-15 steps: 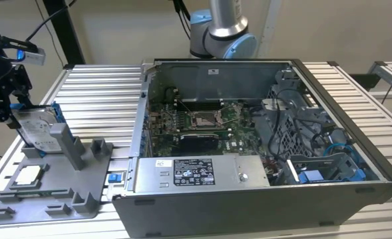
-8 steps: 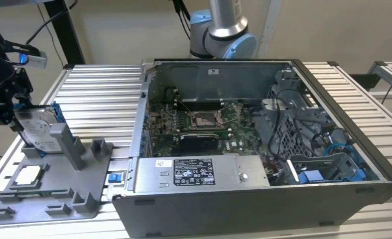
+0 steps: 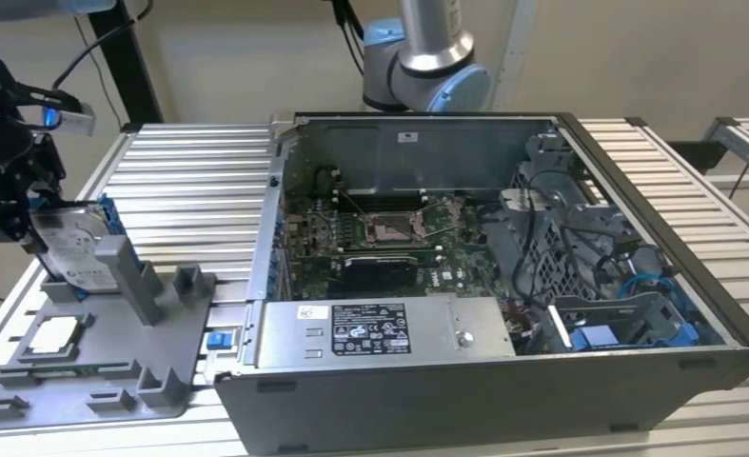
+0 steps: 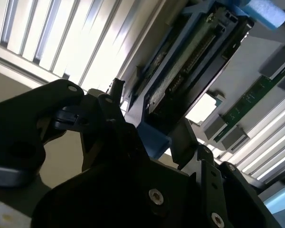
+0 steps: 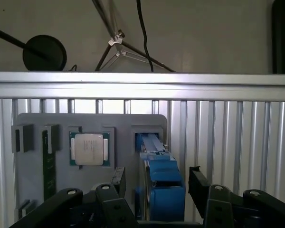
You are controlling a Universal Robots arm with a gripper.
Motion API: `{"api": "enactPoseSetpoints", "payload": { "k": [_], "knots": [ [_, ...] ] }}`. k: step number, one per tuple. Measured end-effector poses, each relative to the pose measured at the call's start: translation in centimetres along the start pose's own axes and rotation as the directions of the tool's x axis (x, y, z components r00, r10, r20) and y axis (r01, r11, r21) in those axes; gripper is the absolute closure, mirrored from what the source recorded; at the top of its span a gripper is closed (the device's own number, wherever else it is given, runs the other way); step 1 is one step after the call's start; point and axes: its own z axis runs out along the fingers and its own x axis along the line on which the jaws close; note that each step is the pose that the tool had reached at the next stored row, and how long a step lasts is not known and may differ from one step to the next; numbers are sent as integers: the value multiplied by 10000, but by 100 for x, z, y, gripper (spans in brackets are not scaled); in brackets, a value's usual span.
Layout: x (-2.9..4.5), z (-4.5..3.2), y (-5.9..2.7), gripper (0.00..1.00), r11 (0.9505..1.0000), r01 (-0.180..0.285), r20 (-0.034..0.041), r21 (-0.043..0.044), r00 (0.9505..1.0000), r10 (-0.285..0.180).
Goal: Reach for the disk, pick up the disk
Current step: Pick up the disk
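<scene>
The flat rectangular silver disk (image 3: 69, 249), a hard drive with a white printed label on its face and a blue plastic bracket along its edges, stands on edge in a slot at the far end of the grey moulded plastic tray (image 3: 114, 345). Its long axis runs near upright, tilted a little. The labelled face turns toward the tray's near end and the exterior view's right; the label's print cannot be read. A tall grey plastic post (image 3: 118, 271) of the tray rises just beside the disk.

The black gripper (image 5: 156, 180) hangs over the tray's far end, jaws spread, with 1 finger on each side of the disk's upper edge. In the first wrist view, 1 of the 2 fingers (image 5: 118, 183) stands apart from the blue bracket; the other sits just beside it, and contact cannot be told.

A small square white-topped chip (image 3: 54, 333) lies flat in a tray recess nearer than the disk.

Just beside the tray, on the exterior view's right, is the open dark grey computer case (image 3: 502, 400). A long grey metal box (image 3: 374, 328) with a black-and-white sticker, its print unreadable, lies along the case's near wall.

The tray lies on a ribbed aluminium table (image 3: 184, 181), with bare slats beyond its far end and open room above the disk.
</scene>
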Motion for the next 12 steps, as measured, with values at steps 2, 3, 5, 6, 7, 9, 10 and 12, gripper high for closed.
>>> {"api": "enactPoseSetpoints", "payload": {
  "k": [2, 3, 5, 6, 7, 9, 10, 12],
  "knots": [
    [0, 12, -33, 0, 9999, 5, 3, -101, 10000, -5],
    [0, 20, -50, 0, 9999, 10, 3, -145, 10000, -10],
    [0, 37, -80, 0, 9998, 37, 2, -208, 10000, -37],
    [0, 49, -83, 0, 9997, 95, 1, -214, 10000, -95],
    [0, 59, -83, 0, 9995, 213, -1, -219, 9998, -213],
    [1, 80, -84, 0, 9983, 537, -4, -225, 9986, -537],
    [1, 87, -84, 0, 9972, 706, -2, -227, 9975, -707],
    [1, 94, -84, 0, 9954, 930, 3, -233, 9957, -930]
  ]
}}
